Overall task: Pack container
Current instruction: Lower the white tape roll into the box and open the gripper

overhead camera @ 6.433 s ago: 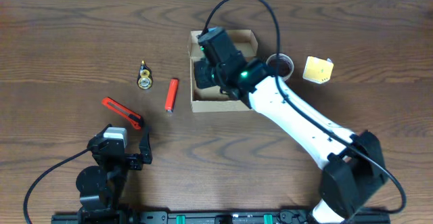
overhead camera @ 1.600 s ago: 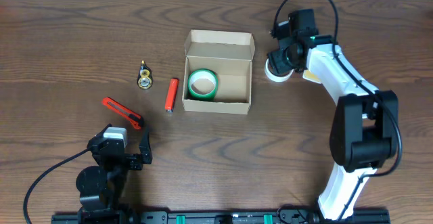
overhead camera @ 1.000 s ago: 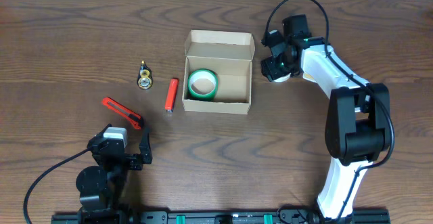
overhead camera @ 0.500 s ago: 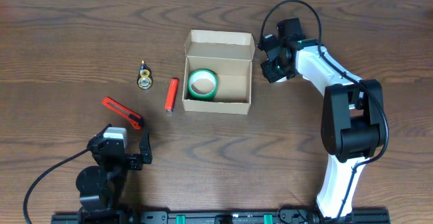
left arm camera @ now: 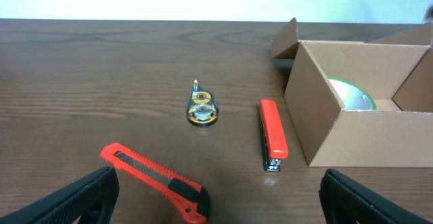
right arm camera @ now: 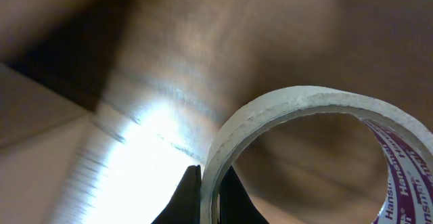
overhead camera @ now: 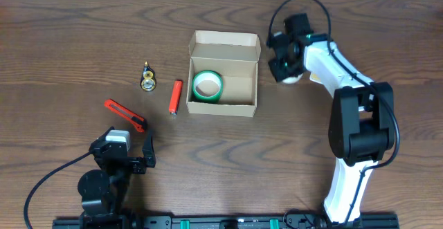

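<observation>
The container [overhead camera: 224, 108] is an open tan cardboard box at mid-table, flap lid folded back, with a green tape roll [overhead camera: 207, 85] inside. In the left wrist view the container [left arm camera: 379, 139] is at the right with the green roll [left arm camera: 353, 95] showing inside. Just right of the box, my right gripper [overhead camera: 285, 68] is shut on a white tape roll [overhead camera: 292, 79], mostly hidden under the wrist. The right wrist view shows my right gripper [right arm camera: 208, 198] with one finger inside and one outside the white roll's [right arm camera: 298, 101] wall. My left gripper [overhead camera: 131, 156] rests open at the front left, holding nothing.
Left of the box lie a red stapler [overhead camera: 176, 96], a small gold-coloured object [overhead camera: 147, 78] and a red box cutter [overhead camera: 125, 114]. The left wrist view shows the stapler [left arm camera: 272, 135], the gold object [left arm camera: 201, 109] and the box cutter [left arm camera: 155, 181] ahead of my open left gripper [left arm camera: 226, 204].
My right gripper has shut onto the wall of the white tape roll and moved well to the right and down from over the box. The left arm and the items on the table have not moved.
</observation>
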Controlling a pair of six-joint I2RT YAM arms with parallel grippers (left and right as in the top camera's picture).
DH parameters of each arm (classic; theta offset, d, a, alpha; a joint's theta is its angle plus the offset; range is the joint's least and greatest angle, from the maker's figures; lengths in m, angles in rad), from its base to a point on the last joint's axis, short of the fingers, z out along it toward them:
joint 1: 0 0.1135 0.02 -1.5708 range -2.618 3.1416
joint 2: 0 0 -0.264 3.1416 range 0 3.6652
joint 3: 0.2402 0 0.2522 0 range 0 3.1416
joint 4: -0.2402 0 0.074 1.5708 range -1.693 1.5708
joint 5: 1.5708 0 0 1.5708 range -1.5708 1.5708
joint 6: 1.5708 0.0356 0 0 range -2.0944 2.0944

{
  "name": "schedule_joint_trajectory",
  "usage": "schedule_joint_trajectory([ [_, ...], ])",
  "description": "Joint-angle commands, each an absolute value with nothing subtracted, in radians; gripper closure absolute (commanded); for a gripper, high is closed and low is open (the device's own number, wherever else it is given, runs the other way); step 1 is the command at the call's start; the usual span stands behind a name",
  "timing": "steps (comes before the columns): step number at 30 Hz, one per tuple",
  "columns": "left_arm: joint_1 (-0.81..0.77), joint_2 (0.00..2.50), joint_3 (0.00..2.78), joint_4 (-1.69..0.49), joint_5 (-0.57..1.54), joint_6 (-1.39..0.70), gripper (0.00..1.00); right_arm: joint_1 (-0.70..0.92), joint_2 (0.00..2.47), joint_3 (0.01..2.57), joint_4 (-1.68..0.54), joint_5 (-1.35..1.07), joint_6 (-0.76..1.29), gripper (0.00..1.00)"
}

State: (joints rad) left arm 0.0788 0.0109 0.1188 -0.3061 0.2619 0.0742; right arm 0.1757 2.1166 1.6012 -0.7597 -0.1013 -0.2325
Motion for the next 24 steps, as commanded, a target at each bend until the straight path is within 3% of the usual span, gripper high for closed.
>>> schedule_joint_trajectory([
  [1,0.085,0.004,0.096,-0.309,0.259,0.063,0.05,0.203,1.975,1.745,-0.783,-0.093,-0.168,0.99],
  [9,0.085,0.004,0.096,-0.309,0.259,0.064,0.05,0.366,1.853,1.803,-0.795,-0.147,-0.127,0.99],
  [16,0.085,0.004,0.096,-0.309,0.259,0.063,0.05,0.573,1.924,1.799,-0.808,-0.148,-0.038,0.99],
  [24,0.085,0.004,0.096,-0.309,0.259,0.063,0.05,0.682,1.999,1.799,-0.895,-0.002,0.113,0.99],
])
